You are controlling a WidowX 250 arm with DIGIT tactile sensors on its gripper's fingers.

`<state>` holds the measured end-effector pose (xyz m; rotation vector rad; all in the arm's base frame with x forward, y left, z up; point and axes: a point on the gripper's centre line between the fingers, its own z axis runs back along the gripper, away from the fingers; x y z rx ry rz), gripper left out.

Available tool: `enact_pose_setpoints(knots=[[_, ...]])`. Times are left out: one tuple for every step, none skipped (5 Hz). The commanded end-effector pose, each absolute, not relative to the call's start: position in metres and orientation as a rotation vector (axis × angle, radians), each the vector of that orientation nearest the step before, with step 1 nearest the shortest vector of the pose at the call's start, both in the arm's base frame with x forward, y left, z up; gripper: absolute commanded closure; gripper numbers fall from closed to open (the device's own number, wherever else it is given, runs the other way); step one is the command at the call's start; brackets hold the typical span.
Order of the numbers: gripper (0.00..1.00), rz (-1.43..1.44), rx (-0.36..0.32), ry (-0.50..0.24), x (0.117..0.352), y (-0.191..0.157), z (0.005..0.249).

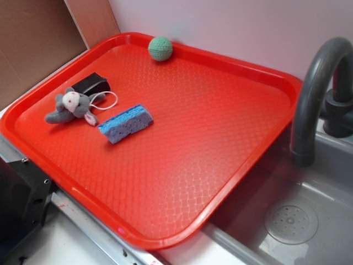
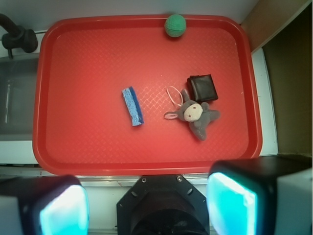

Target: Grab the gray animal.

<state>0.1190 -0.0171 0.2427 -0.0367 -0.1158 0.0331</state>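
Red plastic filled most of both views: a large textured tray (image 1: 182,165) lay on a pale counter, one corner overhanging a gray sink (image 1: 309,221) with a dark curved faucet (image 1: 314,94). We took the tray as our landmark for all positions.

In the wrist view we saw the gripper (image 2: 146,205) at the bottom edge of the frame, outside the tray's near rim and well above it. Its two fingers (image 2: 230,205), with glowing cyan pads, stood wide apart with nothing between them. We recorded no contact with any object.

Nearest to the gripper, the gray animal (image 2: 196,113) lay on the tray floor toward its right half in the wrist view. It rested on its side, white face up, and its white string loop (image 2: 174,95) trailed toward the tray's middle. A black block (image 2: 203,88) sat just beyond the animal, touching or nearly touching its head; we could not tell which.

A blue sponge (image 2: 132,106) lay near the tray's centre, set apart from the animal.

Farthest out, a green knitted ball (image 2: 175,25) rested against the tray's far rim.
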Motion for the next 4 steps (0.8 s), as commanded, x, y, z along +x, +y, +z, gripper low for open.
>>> enact_pose_setpoints(knots=[[0.0, 0.033, -0.037, -0.116, 0.119, -0.017, 0.243], [0.0, -0.13, -0.029, -0.149, 0.126, -0.004, 0.217], [0.0, -0.235, -0.018, -0.123, 0.146, 0.016, 0.186], [0.0, -0.331, 0.025, -0.13, 0.163, 0.03, 0.159]])
